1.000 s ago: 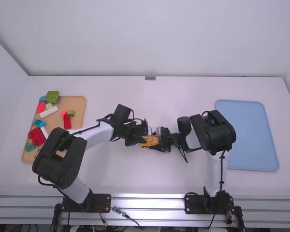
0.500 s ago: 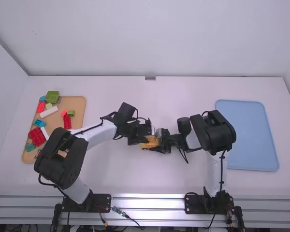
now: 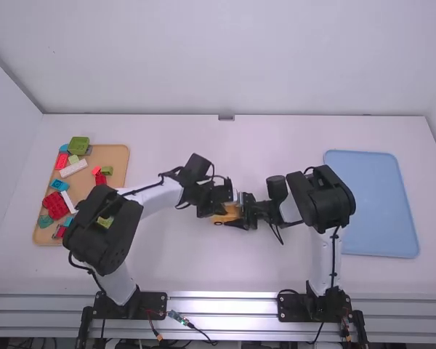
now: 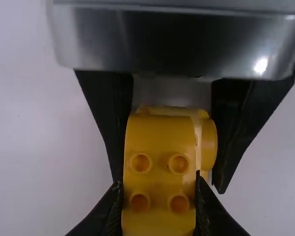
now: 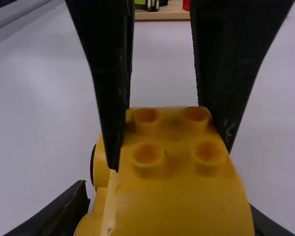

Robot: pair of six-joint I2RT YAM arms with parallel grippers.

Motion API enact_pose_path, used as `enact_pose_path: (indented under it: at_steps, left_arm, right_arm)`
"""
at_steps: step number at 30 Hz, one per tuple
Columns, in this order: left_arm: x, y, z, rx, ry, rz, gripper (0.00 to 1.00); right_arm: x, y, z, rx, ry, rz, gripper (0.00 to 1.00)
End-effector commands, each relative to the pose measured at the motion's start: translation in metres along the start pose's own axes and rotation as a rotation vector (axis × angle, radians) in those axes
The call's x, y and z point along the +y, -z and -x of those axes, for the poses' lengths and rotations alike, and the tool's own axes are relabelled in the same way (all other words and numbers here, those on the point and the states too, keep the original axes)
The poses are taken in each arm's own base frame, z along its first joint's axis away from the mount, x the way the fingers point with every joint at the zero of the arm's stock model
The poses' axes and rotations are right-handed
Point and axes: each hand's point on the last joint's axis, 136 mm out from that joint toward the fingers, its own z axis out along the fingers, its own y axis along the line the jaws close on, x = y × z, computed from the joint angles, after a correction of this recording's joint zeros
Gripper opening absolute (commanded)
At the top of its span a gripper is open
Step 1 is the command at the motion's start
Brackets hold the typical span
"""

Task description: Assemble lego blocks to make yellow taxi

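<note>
Near the table's middle, my left gripper (image 3: pixel 216 206) and right gripper (image 3: pixel 244 217) meet at the yellow assembly (image 3: pixel 227 215). In the left wrist view, the left gripper (image 4: pixel 159 189) is shut on a yellow studded block (image 4: pixel 160 164). Behind it is a yellow part with a round side (image 4: pixel 209 143), between the right gripper's dark fingers. In the right wrist view, the right gripper (image 5: pixel 168 209) is shut on the yellow assembly (image 5: pixel 172 196), wheel side at the left; the left gripper's fingers hold the studded end from above. Where the pieces join is partly hidden.
A wooden tray (image 3: pixel 118 154) at the left holds green, red, white and blue blocks, partly under the left arm. At the right lies a blue tray (image 3: pixel 370 203). Both arms reach in low over the table's middle.
My left gripper has shifted slightly to the right, and its arm's upper links have moved right too, uncovering more blocks on the tray. The right arm has stayed in place.
</note>
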Motion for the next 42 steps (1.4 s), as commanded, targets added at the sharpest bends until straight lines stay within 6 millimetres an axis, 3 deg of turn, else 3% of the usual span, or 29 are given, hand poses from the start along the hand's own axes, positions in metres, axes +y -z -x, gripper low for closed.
enact_pose_path:
  at_steps: [1,24,33,42]
  left_arm:
    - [0.000,-0.006,-0.027,0.110,0.056,0.014,0.02]
    - [-0.029,-0.012,-0.015,-0.032,-0.037,-0.100,0.02]
    - [-0.025,-0.016,-0.019,0.006,-0.002,-0.061,0.02]
    - [-0.027,-0.017,-0.011,0.018,-0.024,-0.065,0.02]
  right_arm:
    - [-0.004,-0.001,-0.017,0.076,-0.006,-0.041,0.37]
    - [-0.005,-0.002,-0.018,0.081,-0.013,-0.041,0.34]
    - [-0.006,-0.001,-0.018,0.083,-0.010,-0.044,0.35]
    - [-0.006,-0.002,-0.018,0.083,-0.011,-0.043,0.34]
